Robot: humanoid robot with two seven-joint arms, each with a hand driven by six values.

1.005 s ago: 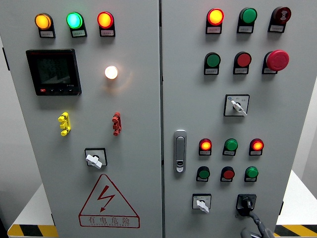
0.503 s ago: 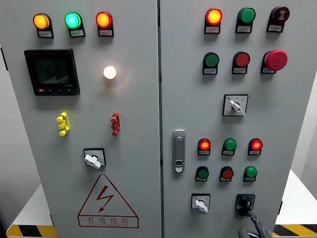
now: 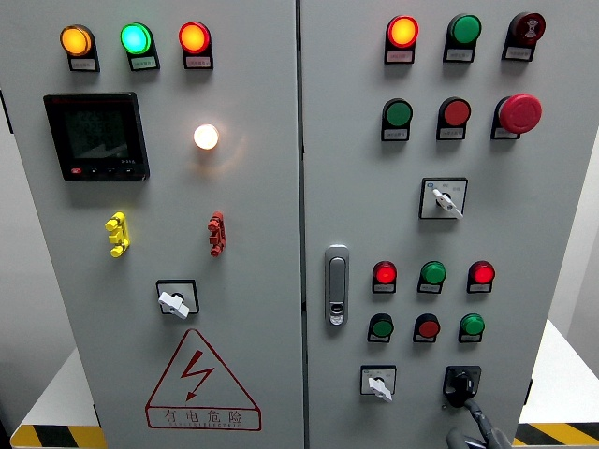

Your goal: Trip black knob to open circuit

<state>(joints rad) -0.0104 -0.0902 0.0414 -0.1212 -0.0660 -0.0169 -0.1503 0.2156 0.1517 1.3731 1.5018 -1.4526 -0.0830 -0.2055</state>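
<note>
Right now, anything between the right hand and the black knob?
Nothing visible. The right hand comes up from the bottom edge at the lower right, one finger reaching to the lower edge of the black knob; contact can't be confirmed. The white selector switch sits off to the left, clear of the path.

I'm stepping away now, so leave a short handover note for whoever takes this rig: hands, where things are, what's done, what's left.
Right hand: at the bottom edge, right of middle, one finger reaching up to the black knob; grip state unclear.
Left hand: not in view.
Black knob: bottom right of the right door, beside the white selector.
Done: hand is at the knob.
Left: whether it has been tripped can't be read; confirm, turn if needed.
</note>
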